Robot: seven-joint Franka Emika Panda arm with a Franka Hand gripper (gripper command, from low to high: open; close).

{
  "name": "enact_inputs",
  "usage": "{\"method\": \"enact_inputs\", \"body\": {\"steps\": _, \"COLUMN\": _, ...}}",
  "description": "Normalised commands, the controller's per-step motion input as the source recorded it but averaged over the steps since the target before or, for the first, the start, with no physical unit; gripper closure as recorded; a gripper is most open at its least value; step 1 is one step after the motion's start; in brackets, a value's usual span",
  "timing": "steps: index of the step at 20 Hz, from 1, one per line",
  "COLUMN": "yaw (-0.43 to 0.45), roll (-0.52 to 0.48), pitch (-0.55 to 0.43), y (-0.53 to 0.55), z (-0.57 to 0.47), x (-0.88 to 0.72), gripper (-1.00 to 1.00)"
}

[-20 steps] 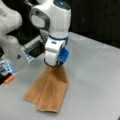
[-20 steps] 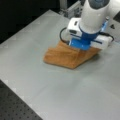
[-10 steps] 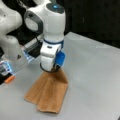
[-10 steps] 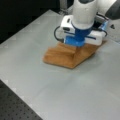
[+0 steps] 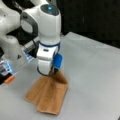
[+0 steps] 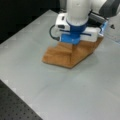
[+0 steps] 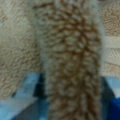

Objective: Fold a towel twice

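Gripper low over table, fingers clamped on a raised ridge of towel. Wrist view filled by that ridge: a vertical band of orange-tan terry pile running up between the pale blue fingertips, so grasping cloth, not released. Same grip hidden behind the wrist body in a front view, only blue gripper housing showing there.

Towel lying directly under and in front of gripper, on the grey table surface, spread away from the fingers toward a front view's bottom. Held corner peaked up at the fingers, rest flat. Overlapping layers visible: a seam down the middle in a front view, and a darker upper flap over a lighter lower panel in a front view.

Progress judgement: first fold looks done, since cloth already lies doubled and narrower than a square. Second fold appears under way, with one edge lifted and carried over the rest, not laid down yet. Towel not flat, not released, so task unfinished. Exact layer count under the gripper not readable.

Orange-tipped object well off to a front view's left, apart from the gripper, untouched.
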Motion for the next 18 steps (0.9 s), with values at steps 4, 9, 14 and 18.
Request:
{"method": "enact_inputs", "body": {"steps": 4, "yaw": 0.103, "roll": 0.187, "pitch": 0.097, "y": -0.23, "z": -0.04, "x": 0.31, "gripper": 1.00}}
{"method": "enact_inputs", "body": {"steps": 9, "yaw": 0.044, "roll": 0.230, "pitch": 0.076, "y": -0.17, "z": -0.09, "x": 0.32, "gripper": 1.00}}
{"method": "enact_inputs", "body": {"steps": 14, "yaw": 0.087, "roll": 0.225, "pitch": -0.015, "y": -0.19, "z": -0.06, "x": 0.37, "gripper": 1.00}}
{"method": "enact_inputs", "body": {"steps": 18, "yaw": 0.143, "roll": 0.166, "pitch": -0.043, "y": -0.28, "z": 0.02, "x": 0.39, "gripper": 1.00}}
